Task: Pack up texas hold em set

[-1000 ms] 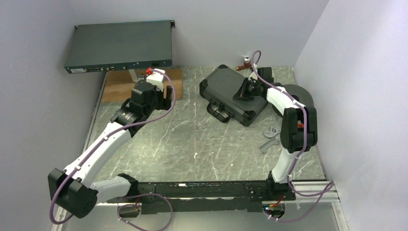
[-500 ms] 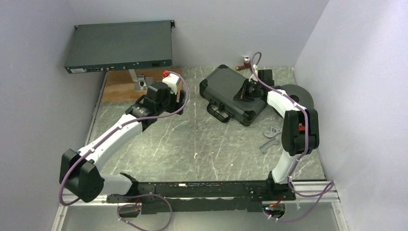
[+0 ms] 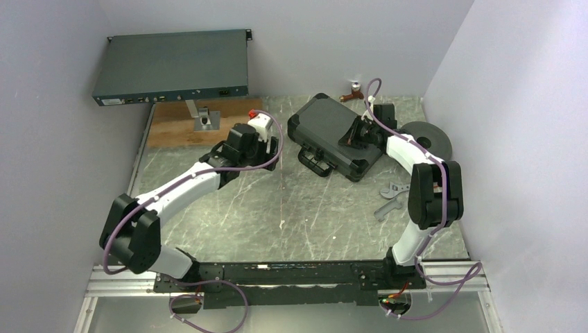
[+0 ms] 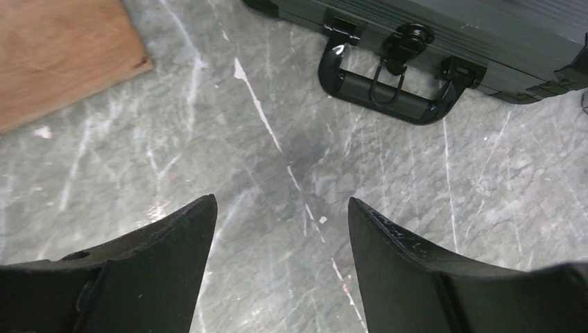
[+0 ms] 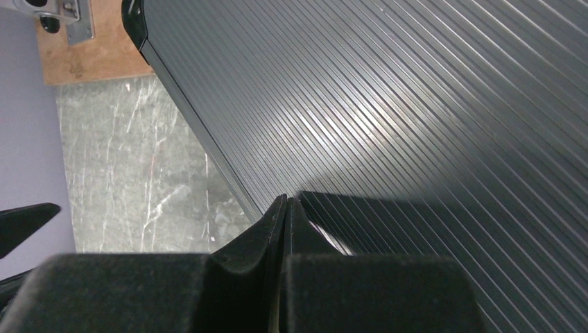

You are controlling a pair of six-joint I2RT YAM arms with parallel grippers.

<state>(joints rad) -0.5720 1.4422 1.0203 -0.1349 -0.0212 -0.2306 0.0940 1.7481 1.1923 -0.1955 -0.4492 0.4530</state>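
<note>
At the 6 o'clock edge, a black metal rail (image 3: 291, 277) carries both arm bases. Beyond it spreads the grey-green veined stone tabletop (image 3: 277, 215), with a grey metal wrench (image 3: 388, 199) lying at 4 o'clock.

Near the table's middle the left gripper (image 4: 281, 201) hangs low over the stone. Its jaws are spread wide and nothing is between them.

At its 1 o'clock, near but apart, is the black ribbed hard case (image 3: 326, 128), its looped black handle (image 4: 392, 87) flat on the stone. The lid is down, so the contents are hidden.

The right gripper (image 5: 283, 200) points onto the ribbed lid with its fingers pressed together, gripping nothing.

A black round disc (image 3: 433, 139) lies just beside the case at its 3 o'clock. At the table's 11 o'clock lies a brown wooden board (image 3: 170, 130) with a small metal bracket (image 3: 204, 119) on it. Farthest back, a flat grey rack-mount box (image 3: 173, 66) rests against the pale lilac walls (image 3: 499, 104).
</note>
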